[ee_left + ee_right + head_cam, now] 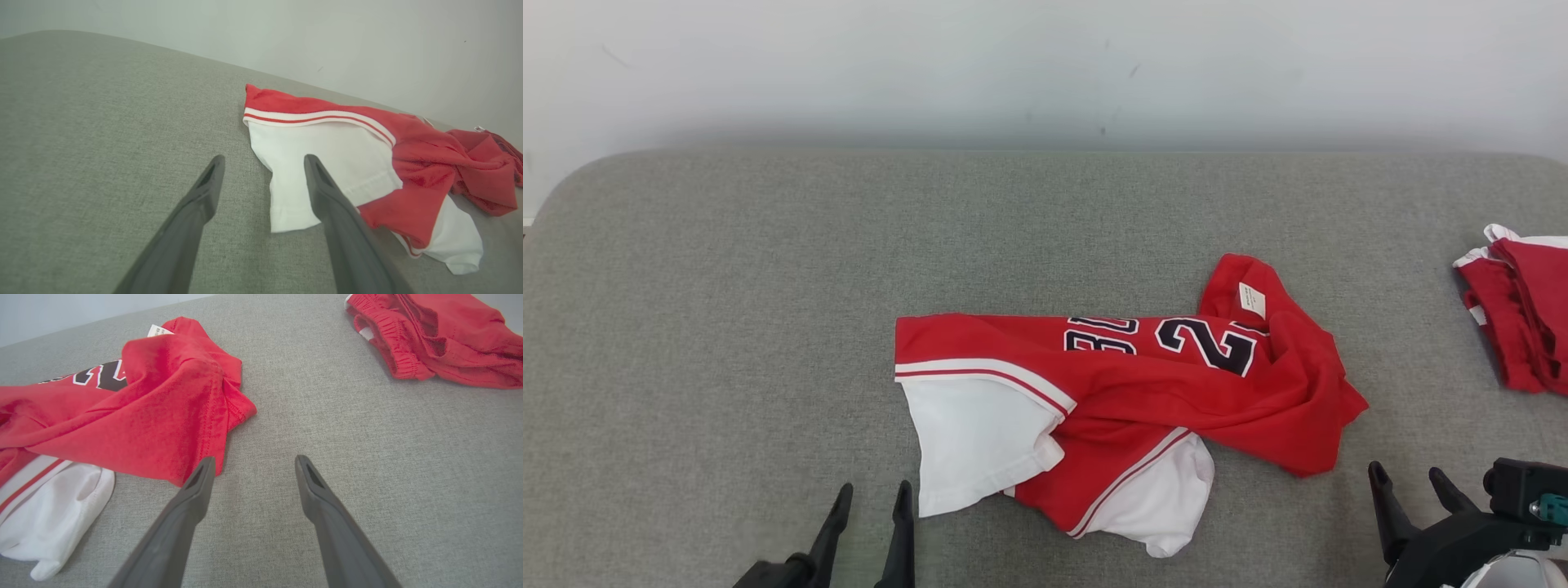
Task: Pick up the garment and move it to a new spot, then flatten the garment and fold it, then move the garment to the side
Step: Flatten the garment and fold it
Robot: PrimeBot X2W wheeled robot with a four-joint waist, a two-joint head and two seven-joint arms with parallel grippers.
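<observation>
While the garment [1143, 392] lies crumpled at centre of the grey pad [727, 327], we judge flattening, folding and the side move pending. Our left gripper [875, 487] sits at 7 o'clock of it and our right gripper [1407, 470] at 4 o'clock, both with jaws wide open, holding nothing.

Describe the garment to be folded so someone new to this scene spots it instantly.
On the grey padded surface, look near the middle. The crumpled red jersey there has white sleeves and dark numerals; the red bundle at the right edge shows no numerals.
</observation>
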